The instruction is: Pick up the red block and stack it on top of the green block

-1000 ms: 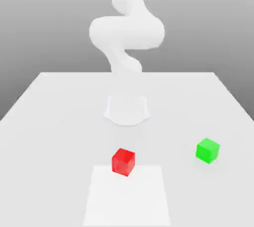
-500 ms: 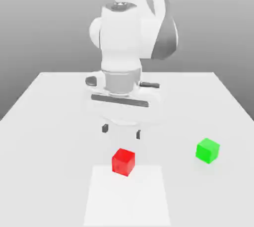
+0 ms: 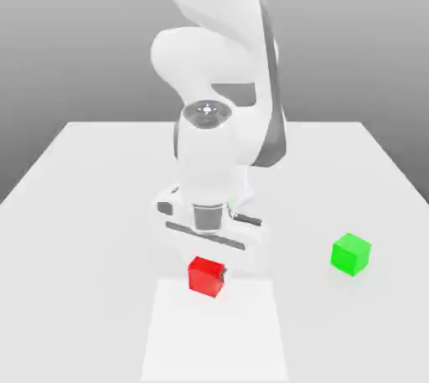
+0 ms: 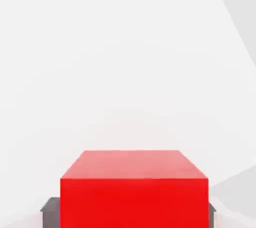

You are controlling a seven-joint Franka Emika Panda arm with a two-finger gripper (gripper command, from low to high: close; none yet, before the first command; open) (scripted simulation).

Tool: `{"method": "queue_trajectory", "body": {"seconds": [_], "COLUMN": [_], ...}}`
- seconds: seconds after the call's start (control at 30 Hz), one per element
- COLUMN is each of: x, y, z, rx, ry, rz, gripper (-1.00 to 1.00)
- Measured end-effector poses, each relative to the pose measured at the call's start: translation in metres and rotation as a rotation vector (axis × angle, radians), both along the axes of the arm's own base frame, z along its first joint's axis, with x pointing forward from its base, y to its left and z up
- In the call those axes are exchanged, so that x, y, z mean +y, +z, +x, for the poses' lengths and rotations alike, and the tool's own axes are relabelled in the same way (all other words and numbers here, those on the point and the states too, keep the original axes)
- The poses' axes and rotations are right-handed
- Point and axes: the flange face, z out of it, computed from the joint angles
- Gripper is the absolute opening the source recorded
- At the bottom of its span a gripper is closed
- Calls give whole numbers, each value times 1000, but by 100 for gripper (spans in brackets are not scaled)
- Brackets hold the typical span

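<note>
Your Panda arm (image 3: 219, 80) is folded over and pointing straight down, wrist vertical, hand sitting low just above the table. The gripper (image 3: 207, 273) has its fingers on either side of the red block (image 3: 205, 276). In the hand view you can see dark fingertips (image 4: 50, 211) flanking it, whether they're actually squeezing I can't tell.

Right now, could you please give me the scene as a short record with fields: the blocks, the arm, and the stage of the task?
red block: on the table, between the jaws
green block: on the table, apart, toward the exterior view's right
gripper: lowered around the red block, jaws on either side of it
jaw state: open or shut cannot be told
task stage: red block not yet lifted or stacked
</note>
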Motion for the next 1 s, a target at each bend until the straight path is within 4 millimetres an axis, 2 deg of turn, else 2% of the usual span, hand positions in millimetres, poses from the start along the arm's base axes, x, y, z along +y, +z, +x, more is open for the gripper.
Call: {"method": "queue_trajectory", "body": {"seconds": [0.1,0.47,0.57,0.73,0.87,1.0], "x": [0,2,38,115,178,238], "y": [2,61,69,80,88,97], "z": [1,0,4,-1,-20,-52], "rx": [-1,1,1,0,0,0], "ry": [1,12,205,614,948,1282], "rz": [0,-1,-4,-7,-6,-4], "gripper": [-100,-100,-100,-100,-100,-100]}}
